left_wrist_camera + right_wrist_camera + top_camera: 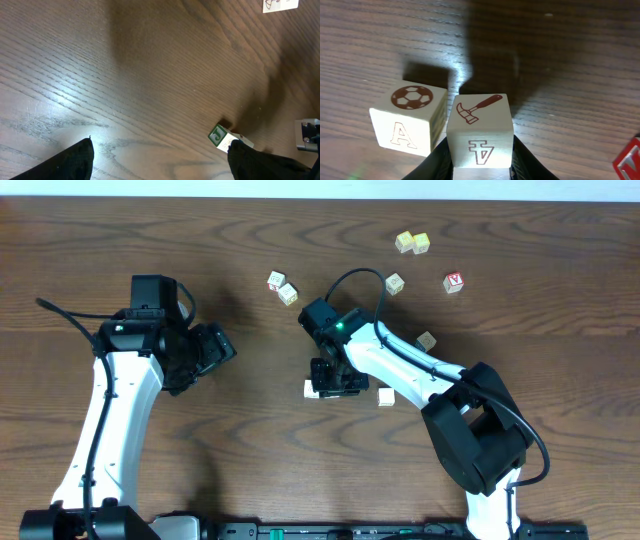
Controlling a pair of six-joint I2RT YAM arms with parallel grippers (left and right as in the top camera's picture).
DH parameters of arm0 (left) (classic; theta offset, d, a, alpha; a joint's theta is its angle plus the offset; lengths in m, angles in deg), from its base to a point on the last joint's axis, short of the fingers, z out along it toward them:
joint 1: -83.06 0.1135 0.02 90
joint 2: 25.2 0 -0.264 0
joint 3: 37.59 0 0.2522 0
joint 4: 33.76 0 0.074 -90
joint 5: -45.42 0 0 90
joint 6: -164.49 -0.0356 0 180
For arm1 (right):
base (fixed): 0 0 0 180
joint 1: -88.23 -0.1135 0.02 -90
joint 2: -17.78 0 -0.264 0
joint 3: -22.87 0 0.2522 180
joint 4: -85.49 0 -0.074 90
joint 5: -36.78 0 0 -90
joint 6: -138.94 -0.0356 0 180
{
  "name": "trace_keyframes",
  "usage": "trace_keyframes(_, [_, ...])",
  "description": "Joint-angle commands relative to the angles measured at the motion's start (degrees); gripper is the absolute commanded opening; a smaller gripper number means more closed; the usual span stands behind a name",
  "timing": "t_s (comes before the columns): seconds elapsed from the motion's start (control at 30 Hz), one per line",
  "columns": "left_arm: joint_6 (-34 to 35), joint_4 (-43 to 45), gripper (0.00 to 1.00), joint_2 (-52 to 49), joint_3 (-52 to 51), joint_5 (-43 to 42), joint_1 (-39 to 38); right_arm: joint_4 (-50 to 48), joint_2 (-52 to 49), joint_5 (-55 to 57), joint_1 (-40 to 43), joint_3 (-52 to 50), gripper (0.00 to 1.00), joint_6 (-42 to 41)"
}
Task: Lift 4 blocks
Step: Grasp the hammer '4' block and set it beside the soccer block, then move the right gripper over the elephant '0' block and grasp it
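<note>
Dark wood table (560, 240). Left fingers (218, 345) wide apart, nothing betw. them, over the table's left part. Right fingers (336, 378) around hammer block (480, 132) near table centre: pale wood cube, brown hammer pic on top, upside-down "4" on its side. Just beside it the ball block (409, 122): pale, brown football, letter A. Another pale block (386, 397) lies near.

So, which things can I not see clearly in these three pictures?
Overhead: the right gripper covers the cubes under it.
Right wrist: the hammer block is between the fingers, so grip or mere contact cannot be told.
Right wrist: a red thing is cut by the edge.
Left wrist: a dark finger hides part of the green-J block.
</note>
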Motion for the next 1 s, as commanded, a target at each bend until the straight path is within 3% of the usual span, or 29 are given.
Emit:
trace_keyframes(0.0, [0.11,-0.17,0.86,0.04,-0.24,0.15,0.13,-0.28,-0.39,-0.74,-0.20,-0.22,0.32,-0.33])
trace_keyframes(0.2, [0.11,-0.17,0.86,0.04,-0.24,0.15,0.13,-0.09,-0.39,-0.72,-0.09,-0.20,0.42,0.76])
trace_keyframes(0.47, [0.11,-0.17,0.86,0.04,-0.24,0.15,0.13,2.23,-0.37,-0.70,-0.02,2.12,0.43,1.20])
trace_keyframes(0.8, [0.11,-0.17,0.86,0.04,-0.24,0.15,0.13,17.68,-0.37,1.53,3.56,14.56,0.43,10.58])
trace_keyframes(0.97, [0.11,-0.20,0.86,0.04,-0.24,0.15,0.15,24.46,-0.37,6.01,7.89,14.91,0.44,15.39])
